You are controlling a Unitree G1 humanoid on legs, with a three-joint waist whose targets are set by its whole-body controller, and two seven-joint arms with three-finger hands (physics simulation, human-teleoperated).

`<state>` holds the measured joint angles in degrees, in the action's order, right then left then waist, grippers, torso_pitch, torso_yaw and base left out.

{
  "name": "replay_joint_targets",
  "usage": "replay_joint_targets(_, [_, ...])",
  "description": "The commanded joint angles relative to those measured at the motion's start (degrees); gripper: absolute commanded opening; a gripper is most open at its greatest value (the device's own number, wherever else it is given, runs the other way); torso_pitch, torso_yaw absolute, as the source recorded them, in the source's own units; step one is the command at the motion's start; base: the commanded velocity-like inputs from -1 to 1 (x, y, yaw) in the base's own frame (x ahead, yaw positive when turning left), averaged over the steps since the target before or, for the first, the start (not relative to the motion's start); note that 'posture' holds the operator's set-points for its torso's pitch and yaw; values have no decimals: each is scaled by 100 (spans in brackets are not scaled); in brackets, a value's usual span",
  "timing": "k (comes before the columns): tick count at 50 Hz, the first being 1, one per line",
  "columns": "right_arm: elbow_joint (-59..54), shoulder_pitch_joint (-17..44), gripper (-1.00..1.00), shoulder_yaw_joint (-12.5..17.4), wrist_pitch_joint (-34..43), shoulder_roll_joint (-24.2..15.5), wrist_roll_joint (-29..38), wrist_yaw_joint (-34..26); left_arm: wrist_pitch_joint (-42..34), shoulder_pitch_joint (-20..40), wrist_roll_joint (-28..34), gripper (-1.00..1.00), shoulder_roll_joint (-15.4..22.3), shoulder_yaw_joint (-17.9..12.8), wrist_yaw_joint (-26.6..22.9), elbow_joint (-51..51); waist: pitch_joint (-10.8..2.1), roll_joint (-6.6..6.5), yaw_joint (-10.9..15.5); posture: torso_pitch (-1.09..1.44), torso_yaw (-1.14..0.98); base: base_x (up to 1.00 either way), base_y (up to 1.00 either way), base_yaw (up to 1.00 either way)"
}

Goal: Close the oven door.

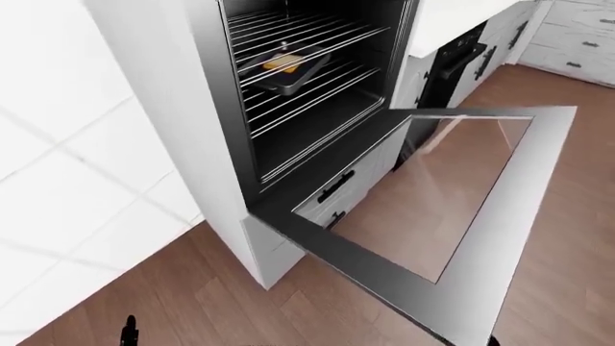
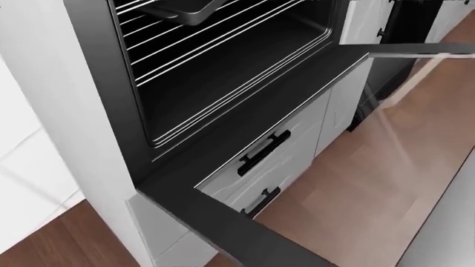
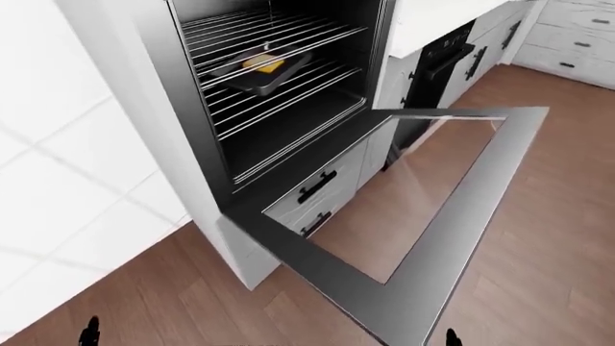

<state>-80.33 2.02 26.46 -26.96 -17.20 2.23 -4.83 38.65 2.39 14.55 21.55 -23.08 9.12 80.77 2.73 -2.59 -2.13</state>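
Oven door (image 1: 461, 238) hangs fully open, lying flat and level out from the oven (image 1: 308, 86) base, long axis across the view. Only the tips of both robot hands are visible; grip state cannot be told. Which is nearer: undeterminable.

White drawers (image 2: 285, 150) — black handles; wood floor (image 1: 240, 303); tiled wall (image 1: 67, 144)

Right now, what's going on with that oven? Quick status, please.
Hands: only tips in view. Oven door fully open, lying flat. Baking tray with food sits on rack. Nothing seen blocking the door.
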Motion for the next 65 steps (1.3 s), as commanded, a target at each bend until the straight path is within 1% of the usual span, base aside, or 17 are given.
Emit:
replay_joint_targets(1, [65,32,100,4,-102,-31,-14,-20,102,30,-68,100,156,-61,73,-109,-43,-136,35,0,0,-14,0,-66])
replay_joint_targets(2, [65,31,100,2,-102,-31,-15,-24,101,30,-69,100,156,-62,72,-109,6,-268,86,0,0,-14,0,-66])
replay_joint_targets(3, [65,31,100,3,-105,-30,-18,-27,101,30,-71,100,156,-62,71,-109,-30,-51,145,0,0,-16,0,-66])
replay_joint_targets(6, [65,37,100,0,-102,-31,-23,-38,99,29,-77,100,157,-63,68,-109,-78,-122,120,0,0,-15,0,-64])
replay_joint_targets(11, [65,45,100,-7,-103,-27,-25,-53,100,28,-79,100,157,-60,67,-109,-74,76,153,0,0,-15,0,-62])
replay_joint_targets(18, [64,40,100,-9,-104,-26,-27,-76,101,29,-79,100,155,-58,70,-109,-149,531,121,0,0,-16,0,-63])
replay_joint_targets(21, [65,37,100,-7,-106,-23,-34,-97,100,31,-78,100,156,-58,70,-109,-260,966,-5,0,0,-17,0,-63])
replay_joint_targets(22, [64,36,100,-10,-106,-24,-30,-95,101,30,-76,100,156,-57,71,-109,-179,677,-19,0,0,-16,0,-63])
replay_joint_targets(25, [64,34,100,-8,-109,-20,-34,-110,104,27,-75,100,155,-56,73,-109,-254,572,-46,0,0,-17,0,-62])
replay_joint_targets(33, [64,30,100,-3,-103,-18,-47,-149,101,30,-71,100,155,-58,74,-108,-100,151,161,0,0,-17,0,-56])
replay_joint_targets(36, [65,36,100,-4,-101,-18,-51,-157,101,31,-70,100,154,-60,73,-108,-200,-324,238,0,0,-17,0,-55])
replay_joint_targets(37, [65,37,100,-3,-100,-18,-55,-161,100,31,-72,100,154,-63,70,-109,-180,-142,255,0,0,-17,0,-54])
replay_joint_targets(42, [67,55,100,41,-116,-20,-130,-196,97,31,-84,100,155,-66,62,-109,-152,-88,293,0,0,-13,0,-40])
replay_joint_targets(46, [65,54,100,24,-100,-14,-133,-183,100,30,-88,100,156,-64,61,-109,39,143,237,0,0,0,0,0])
replay_joint_targets(51, [66,58,100,41,-97,-13,-192,-244,99,31,-83,100,157,-61,64,-109,26,685,304,0,0,0,0,0])
replay_joint_targets(58, [65,56,100,13,-122,-13,-193,-306,98,32,-83,100,156,-62,65,-109,-32,380,248,0,0,0,0,0])
replay_joint_targets(65, [65,46,100,16,-109,-15,-182,-378,104,30,-82,100,154,-61,70,-109,-96,294,192,0,0,0,0,0])
